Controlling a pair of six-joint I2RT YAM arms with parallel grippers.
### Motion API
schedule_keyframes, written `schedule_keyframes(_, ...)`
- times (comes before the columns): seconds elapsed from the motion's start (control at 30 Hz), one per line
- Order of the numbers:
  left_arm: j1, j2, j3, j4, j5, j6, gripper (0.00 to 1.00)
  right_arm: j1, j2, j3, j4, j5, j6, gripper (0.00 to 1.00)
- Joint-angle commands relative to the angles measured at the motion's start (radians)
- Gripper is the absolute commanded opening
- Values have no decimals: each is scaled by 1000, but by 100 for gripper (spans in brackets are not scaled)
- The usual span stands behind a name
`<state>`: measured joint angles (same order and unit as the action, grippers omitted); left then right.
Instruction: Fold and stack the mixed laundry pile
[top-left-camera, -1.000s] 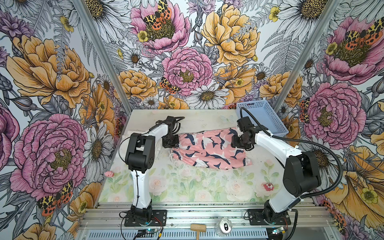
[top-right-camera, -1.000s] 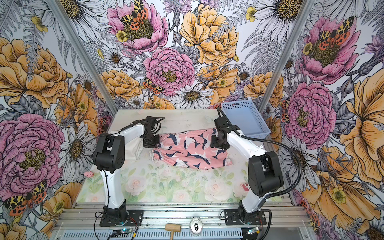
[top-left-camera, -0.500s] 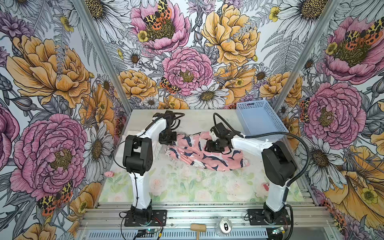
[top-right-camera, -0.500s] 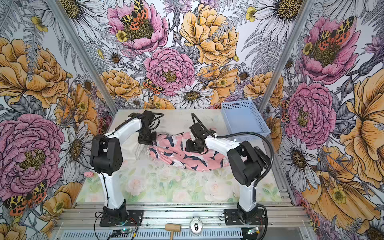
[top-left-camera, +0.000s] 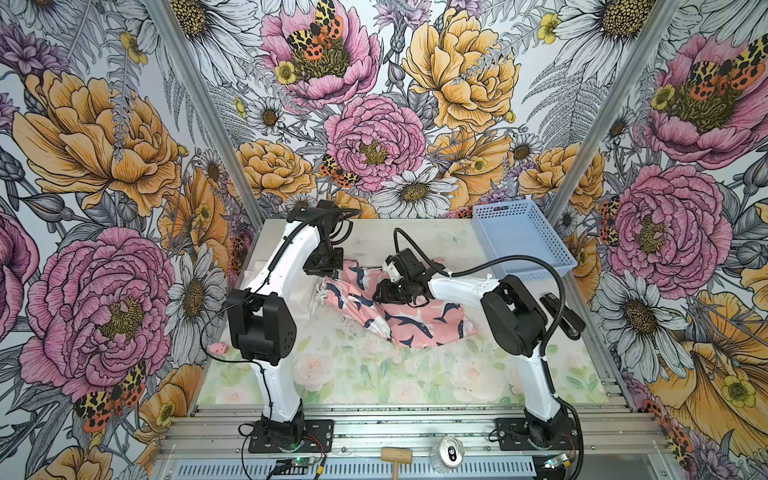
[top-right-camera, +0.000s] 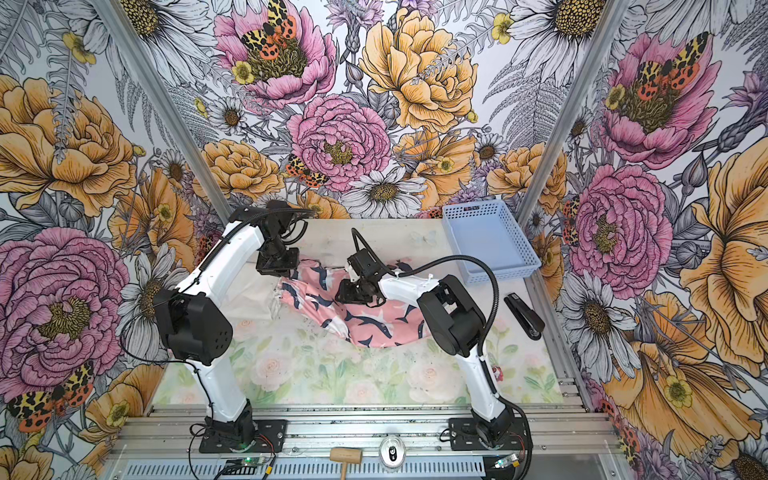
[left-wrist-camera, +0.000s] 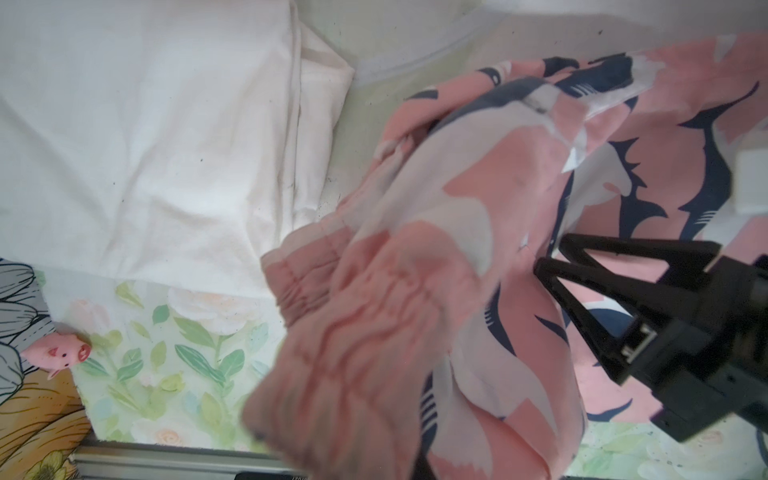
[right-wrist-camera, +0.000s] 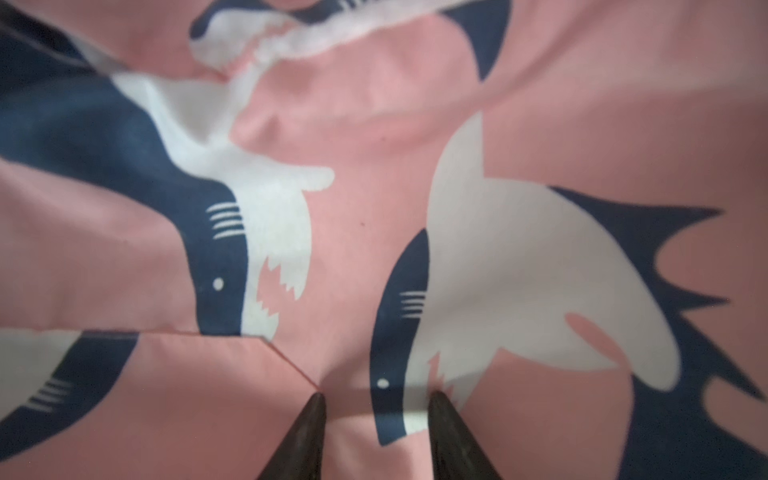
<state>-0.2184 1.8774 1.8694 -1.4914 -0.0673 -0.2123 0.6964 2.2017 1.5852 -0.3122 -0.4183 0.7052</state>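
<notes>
Two garments lie on the counter (top-left-camera: 374, 374). Leftmost, the white T-shirt (left-wrist-camera: 145, 145) lies flat along the left edge, partly under the left arm in both top views.

The left pincer (top-left-camera: 322, 268) is closed, and the gathered waistband end of the pink garment (top-left-camera: 419, 320) is bunched up against it. Cloth hides its fingertips.

The garment's long axis runs diagonally from far left to near right. The waistband end is raised at the left and the other end is spread flat.

The right pincer (right-wrist-camera: 376, 401) stands mid-garment with its tips down on the cloth. Its jaws are partly apart with nothing clamped between them.

Open room is the near half of the counter. The blue basket (top-left-camera: 515, 241) fills the far right corner, and a stapler (top-right-camera: 524, 316) lies along the right edge.
</notes>
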Motion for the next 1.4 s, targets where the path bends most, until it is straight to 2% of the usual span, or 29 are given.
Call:
schedule_keyframes(0.0, -8, -40, 42, -43, -6, -21, 0, 23, 97, 88, 75, -46, 55, 41)
schedule_keyframes(0.13, -31, -37, 101, -69, 15, -43, 0, 62, 213, 250, 84, -95, 95, 40)
schedule_keyframes(0.23, -46, -33, 133, -78, 27, -60, 0, 57, 217, 287, 67, -96, 102, 40)
schedule_keyframes(0.43, -61, -15, 176, -76, 67, -89, 0, -72, 8, 107, 5, -123, 33, 44)
schedule_keyframes(0.57, -62, -5, 192, -76, 78, -97, 0, -166, -112, 25, -146, -132, -94, 45)
schedule_keyframes(0.7, -72, -3, 204, -76, 93, -117, 0, -239, -164, -38, -292, -86, -232, 45)
schedule_keyframes(0.9, -123, 19, 224, -75, 115, -170, 0, -276, -142, -125, -288, -62, -299, 40)
schedule_keyframes(1.37, -272, 188, 401, -63, 150, -330, 0, -276, -80, -173, -250, -22, -308, 37)
